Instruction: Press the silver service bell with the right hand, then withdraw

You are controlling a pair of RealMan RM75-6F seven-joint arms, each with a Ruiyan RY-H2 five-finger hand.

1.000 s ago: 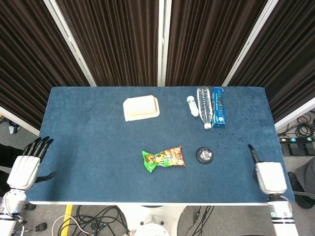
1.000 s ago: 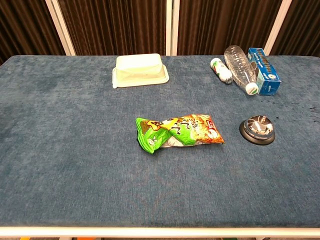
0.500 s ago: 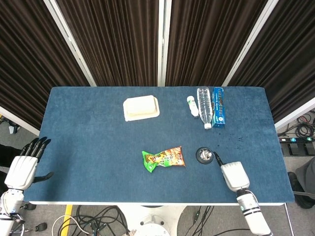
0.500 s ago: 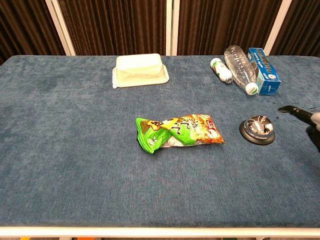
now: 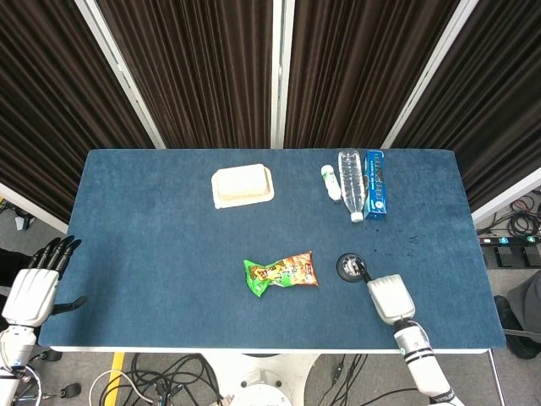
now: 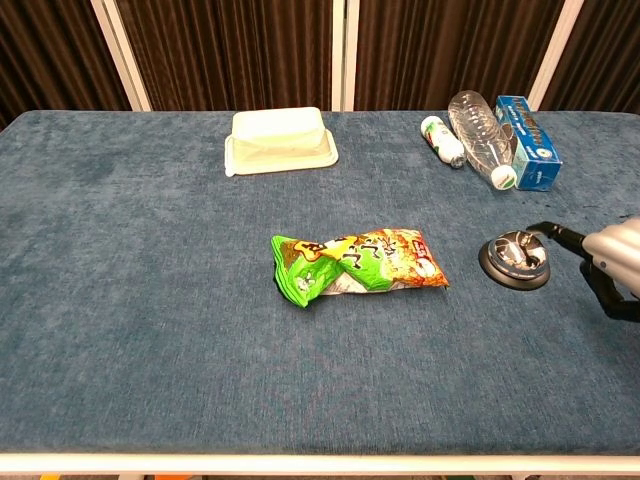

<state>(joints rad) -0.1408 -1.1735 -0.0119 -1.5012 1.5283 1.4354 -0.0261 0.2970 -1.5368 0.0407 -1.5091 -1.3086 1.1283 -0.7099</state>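
Observation:
The silver service bell (image 5: 350, 266) (image 6: 514, 258) sits on its black base, right of the table's middle. My right hand (image 5: 386, 294) (image 6: 607, 262) hangs just to its near right, one dark finger stretched out over the bell's top edge. Whether that fingertip touches the bell I cannot tell. The rest of its fingers are hidden under the white back of the hand or curl below. My left hand (image 5: 35, 283) hovers off the table's left edge, fingers spread, nothing in it.
A green and orange snack bag (image 5: 281, 272) (image 6: 357, 263) lies left of the bell. At the back are a cream lidded box (image 5: 242, 185) (image 6: 279, 140), a small white bottle (image 5: 330, 182), a clear water bottle (image 5: 351, 183) and a blue carton (image 5: 375, 183). The blue table (image 5: 152, 254) ends close behind my right hand.
My right hand has come in from the table's right side toward the left, and its outstretched finger now reaches over the bell. My left hand has drifted slightly down and left.

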